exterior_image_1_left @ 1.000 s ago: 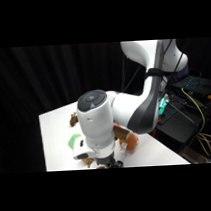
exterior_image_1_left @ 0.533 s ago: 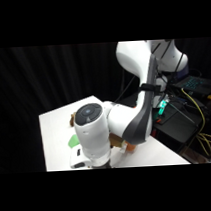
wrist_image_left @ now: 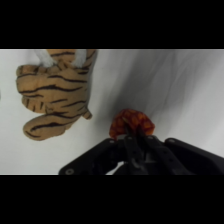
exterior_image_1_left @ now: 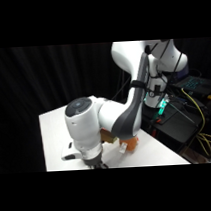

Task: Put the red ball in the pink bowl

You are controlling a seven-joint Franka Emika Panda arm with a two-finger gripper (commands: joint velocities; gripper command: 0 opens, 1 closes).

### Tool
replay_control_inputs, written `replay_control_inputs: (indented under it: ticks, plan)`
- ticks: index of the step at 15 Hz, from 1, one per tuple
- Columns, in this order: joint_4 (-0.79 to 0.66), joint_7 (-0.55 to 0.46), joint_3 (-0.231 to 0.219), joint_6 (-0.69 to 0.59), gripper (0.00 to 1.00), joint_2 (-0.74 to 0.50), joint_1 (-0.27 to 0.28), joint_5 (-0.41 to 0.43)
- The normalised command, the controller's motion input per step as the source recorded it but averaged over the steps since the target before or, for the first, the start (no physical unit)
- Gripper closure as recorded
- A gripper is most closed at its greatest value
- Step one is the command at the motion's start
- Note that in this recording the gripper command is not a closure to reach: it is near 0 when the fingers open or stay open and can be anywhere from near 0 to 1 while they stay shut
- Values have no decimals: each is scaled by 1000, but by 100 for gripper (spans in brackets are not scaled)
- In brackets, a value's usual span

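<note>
White table fills my wrist view; the red ball lies on it right at my end effector, beside a striped tiger toy. Whether the end effector grips it, I cannot tell.

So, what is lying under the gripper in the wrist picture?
A small red-orange ball lies on the white table, just past the gripper's black linkage. Its near edge is covered by the linkage. A striped tiger toy lies beside it, apart.
</note>
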Motion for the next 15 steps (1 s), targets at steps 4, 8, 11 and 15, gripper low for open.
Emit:
replay_control_inputs:
  ticks: [4,8,11,15]
  plan:
    - [69,23,-30,-114,8,-111,6,35]
    - [-83,33,-39,-356,8,-474,39,5]
    - [-133,-41,-53,-533,8,-543,7,-35]
    - [-399,-179,-48,-213,8,-521,-114,-25]
